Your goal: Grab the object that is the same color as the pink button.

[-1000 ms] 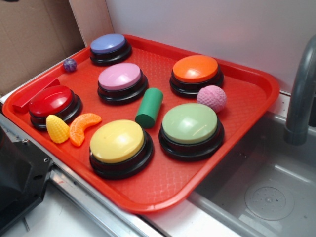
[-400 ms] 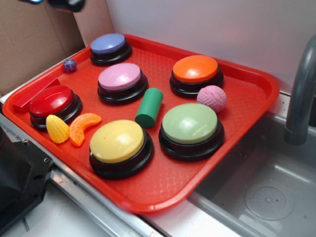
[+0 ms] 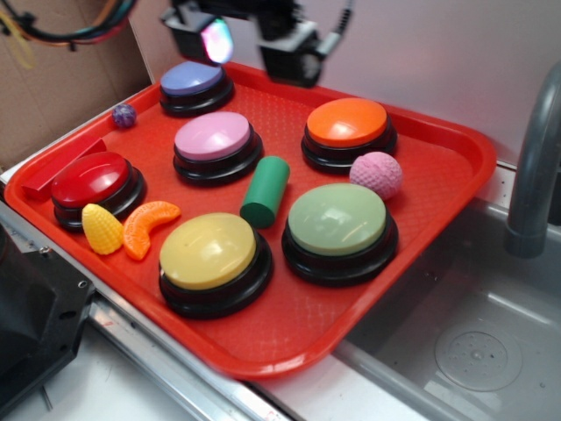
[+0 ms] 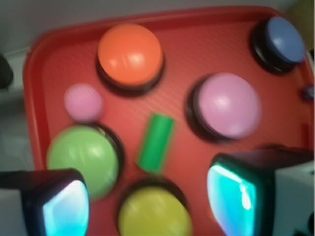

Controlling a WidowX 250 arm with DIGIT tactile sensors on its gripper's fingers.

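The small pink dimpled ball [image 3: 376, 174] lies on the red tray [image 3: 438, 189] between the orange button and the green button; in the wrist view it is a blurred pink blob [image 4: 83, 102]. The pink button [image 3: 213, 137] stands in the tray's middle left and also shows in the wrist view [image 4: 227, 105]. My gripper [image 3: 252, 42] hangs high over the tray's back edge, left of the ball and well above it. Its jaws stand wide apart and hold nothing, as the wrist view [image 4: 150, 204] shows.
On the tray stand lavender-blue [image 3: 192, 79], orange [image 3: 347, 123], green [image 3: 337, 219], yellow [image 3: 208, 251] and red [image 3: 89, 179] buttons, with a green cylinder [image 3: 266, 189], toy corn [image 3: 101, 228], an orange slice [image 3: 145, 226], a red block [image 3: 61, 171] and a tiny purple ball [image 3: 124, 115]. A sink [image 3: 465, 342] and grey faucet [image 3: 535, 158] are at the right.
My gripper has come into view from the top left and moved right over the tray's back edge. Nothing on the tray has moved.
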